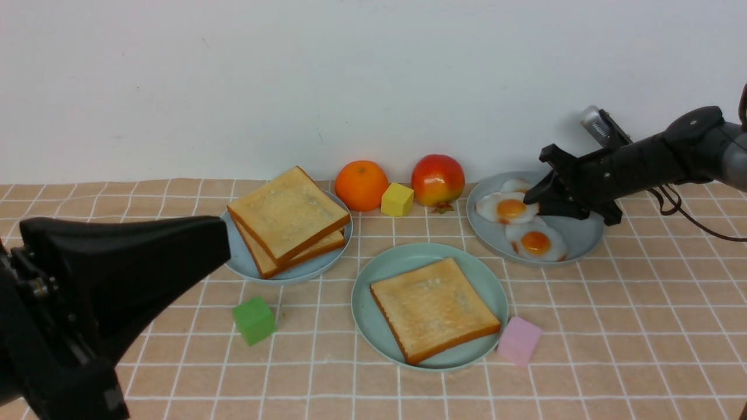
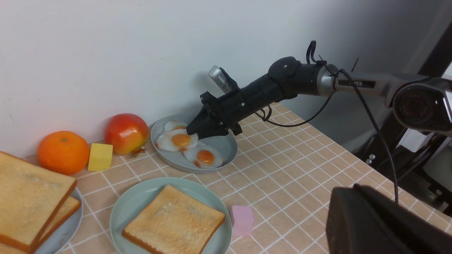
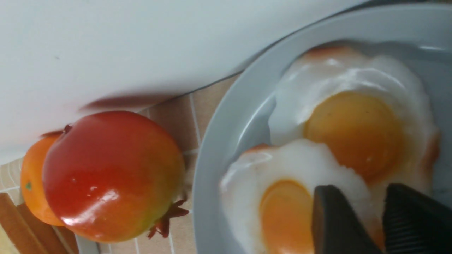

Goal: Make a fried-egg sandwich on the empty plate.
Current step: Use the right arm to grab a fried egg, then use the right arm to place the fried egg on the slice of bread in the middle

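The pale mint-green plate (image 1: 365,291) at the front centre carries one toast slice (image 1: 435,308). More toast slices are stacked (image 1: 289,219) on a grey-blue plate (image 1: 245,265) at the left. At the back right, another grey-blue plate (image 1: 583,236) holds overlapping fried eggs (image 1: 509,208). My right gripper (image 1: 532,198) reaches low over this plate. In the right wrist view its fingers (image 3: 332,211) are closing on the white edge of one fried egg (image 3: 247,183). My left gripper (image 1: 224,239) hovers shut and empty at the front left.
An orange (image 1: 361,185), a yellow cube (image 1: 397,199) and a red fruit (image 1: 437,179) line the back wall. A green cube (image 1: 254,319) lies left of the mint plate, and a pink cube (image 1: 519,340) sits by its right rim.
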Robot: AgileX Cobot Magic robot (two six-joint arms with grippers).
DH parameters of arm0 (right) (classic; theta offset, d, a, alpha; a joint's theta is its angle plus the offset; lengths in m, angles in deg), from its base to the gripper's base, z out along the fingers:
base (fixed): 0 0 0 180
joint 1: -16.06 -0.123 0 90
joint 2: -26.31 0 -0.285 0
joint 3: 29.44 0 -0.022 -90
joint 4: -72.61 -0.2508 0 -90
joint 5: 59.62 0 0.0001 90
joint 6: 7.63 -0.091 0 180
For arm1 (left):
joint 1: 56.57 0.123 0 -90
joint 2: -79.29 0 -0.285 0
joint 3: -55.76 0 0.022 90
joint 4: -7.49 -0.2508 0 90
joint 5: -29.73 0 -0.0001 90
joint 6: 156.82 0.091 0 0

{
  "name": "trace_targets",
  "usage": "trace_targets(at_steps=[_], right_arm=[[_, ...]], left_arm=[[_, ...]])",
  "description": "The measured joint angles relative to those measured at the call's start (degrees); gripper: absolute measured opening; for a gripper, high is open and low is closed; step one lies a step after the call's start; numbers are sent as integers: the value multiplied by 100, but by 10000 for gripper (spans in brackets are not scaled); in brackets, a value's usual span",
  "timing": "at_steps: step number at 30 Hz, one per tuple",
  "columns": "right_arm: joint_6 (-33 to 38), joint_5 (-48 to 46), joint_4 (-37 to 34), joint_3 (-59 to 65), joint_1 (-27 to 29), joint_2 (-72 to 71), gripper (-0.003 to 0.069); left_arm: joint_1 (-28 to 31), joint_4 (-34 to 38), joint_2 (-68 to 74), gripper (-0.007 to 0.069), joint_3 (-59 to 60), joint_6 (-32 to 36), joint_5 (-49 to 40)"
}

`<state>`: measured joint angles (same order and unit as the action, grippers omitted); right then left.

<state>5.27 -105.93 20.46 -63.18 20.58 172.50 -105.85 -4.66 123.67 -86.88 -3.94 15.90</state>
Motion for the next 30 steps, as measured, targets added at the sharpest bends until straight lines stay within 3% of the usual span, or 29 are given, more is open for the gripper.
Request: trace_targets(at_steps=[1,3,10,17,25,30], right_arm=[[26,-21,-39,0,0,0,137],[82,-53,-83,0,0,-20,113],[622,-377,-59,26,0,-538,76],[884,-1519,270,106,9,-2097,76],[836,-1612,478,2380,-782,-4385,76],[782,-409,-15,4344,-1691,-5048,76]], left_arm=[[0,0,0,-13,0,0,0],[0,0,0,-13,0,0,0],[0,-30,0,-13,0,0,0],[0,-208,153,-13,0,0,-98],[0,-218,1195,-13,3,0,-1153],[0,-90,1468,-13,10,-2,-1287]])
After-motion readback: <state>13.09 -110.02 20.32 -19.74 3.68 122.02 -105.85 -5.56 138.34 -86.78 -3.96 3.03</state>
